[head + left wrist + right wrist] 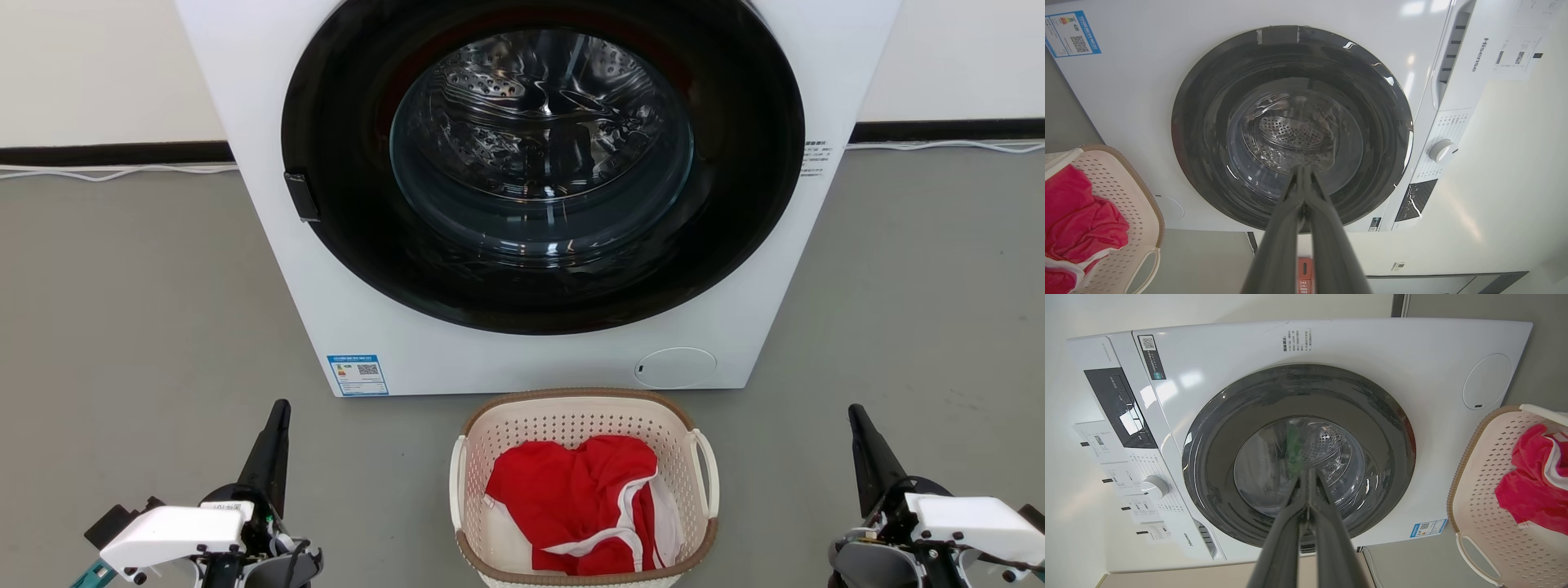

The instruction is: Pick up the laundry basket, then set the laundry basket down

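Stretching out ahead of both grippers is a smooth grey floor [122, 310], which meets a pale wall [98, 65] at a dark baseboard [114, 153]. A thin white cable [122, 173] lies along the baseboard. A white, glossy washer [253, 122] stands on the floor beyond the fingertips, its front facing them. It has a big round black door [343, 245] with a domed glass window [539, 139], and a perforated steel drum shows through the glass.

The laundry basket [571, 420] sits on the floor between the two grippers and just in front of the washer, to the right of the left one and the left of the right one, well apart from both. It is cream plastic and a rounded rectangle in shape. Its walls are dotted with small holes, its rim is brown with a woven look, and each side has a white loop handle [706, 469]. A crumpled red garment [571, 498] with white trim lies inside it.

The left gripper [282, 408] has its long dark fingers pressed together with nothing between them. The right gripper [855, 412] is the same, fingers together and holding nothing. Both point toward the washer.
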`<state>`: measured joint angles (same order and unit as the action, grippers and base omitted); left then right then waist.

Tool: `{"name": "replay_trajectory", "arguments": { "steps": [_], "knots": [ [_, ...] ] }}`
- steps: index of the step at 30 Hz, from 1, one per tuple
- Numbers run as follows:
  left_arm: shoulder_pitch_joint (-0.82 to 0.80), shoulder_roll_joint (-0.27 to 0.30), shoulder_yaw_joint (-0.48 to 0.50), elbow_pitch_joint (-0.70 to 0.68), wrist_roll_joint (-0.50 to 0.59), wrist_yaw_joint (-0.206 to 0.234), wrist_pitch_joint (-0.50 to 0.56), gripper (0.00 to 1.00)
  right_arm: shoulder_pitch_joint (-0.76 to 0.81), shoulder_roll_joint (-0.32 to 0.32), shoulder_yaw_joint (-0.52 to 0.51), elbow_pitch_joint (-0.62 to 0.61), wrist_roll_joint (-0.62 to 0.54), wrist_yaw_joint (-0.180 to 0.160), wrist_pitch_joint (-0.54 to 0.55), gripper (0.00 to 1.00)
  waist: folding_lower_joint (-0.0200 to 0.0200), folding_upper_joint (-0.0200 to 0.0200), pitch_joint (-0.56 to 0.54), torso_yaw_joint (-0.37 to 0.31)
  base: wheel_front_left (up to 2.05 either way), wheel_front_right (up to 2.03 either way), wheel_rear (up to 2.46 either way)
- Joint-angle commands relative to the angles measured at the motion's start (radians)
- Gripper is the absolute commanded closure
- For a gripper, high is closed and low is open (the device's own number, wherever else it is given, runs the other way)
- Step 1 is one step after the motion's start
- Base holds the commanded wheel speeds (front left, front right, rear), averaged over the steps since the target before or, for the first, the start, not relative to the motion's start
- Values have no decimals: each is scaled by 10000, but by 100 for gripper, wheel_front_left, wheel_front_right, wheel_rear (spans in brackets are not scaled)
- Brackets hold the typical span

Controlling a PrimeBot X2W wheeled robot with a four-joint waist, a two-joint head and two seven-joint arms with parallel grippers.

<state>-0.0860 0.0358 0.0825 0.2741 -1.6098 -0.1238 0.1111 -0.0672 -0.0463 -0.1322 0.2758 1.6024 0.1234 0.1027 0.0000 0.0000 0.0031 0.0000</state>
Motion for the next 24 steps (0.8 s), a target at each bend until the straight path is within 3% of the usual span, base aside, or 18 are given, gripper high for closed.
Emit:
{"name": "replay_trajectory", "arguments": {
  "steps": [1, 24],
  "knots": [
    [-219, 144, 309, -292, 9, -69, 18, 100, -407, -39, 188, -311, 66, 73, 102, 100, 0, 0, 0, 0, 0, 0, 0],
    [-219, 144, 308, -292, 9, -69, 18, 100, -407, -39, 188, -311, 66, 73, 102, 100, 0, 0, 0, 0, 0, 0, 0]
  ]
}}
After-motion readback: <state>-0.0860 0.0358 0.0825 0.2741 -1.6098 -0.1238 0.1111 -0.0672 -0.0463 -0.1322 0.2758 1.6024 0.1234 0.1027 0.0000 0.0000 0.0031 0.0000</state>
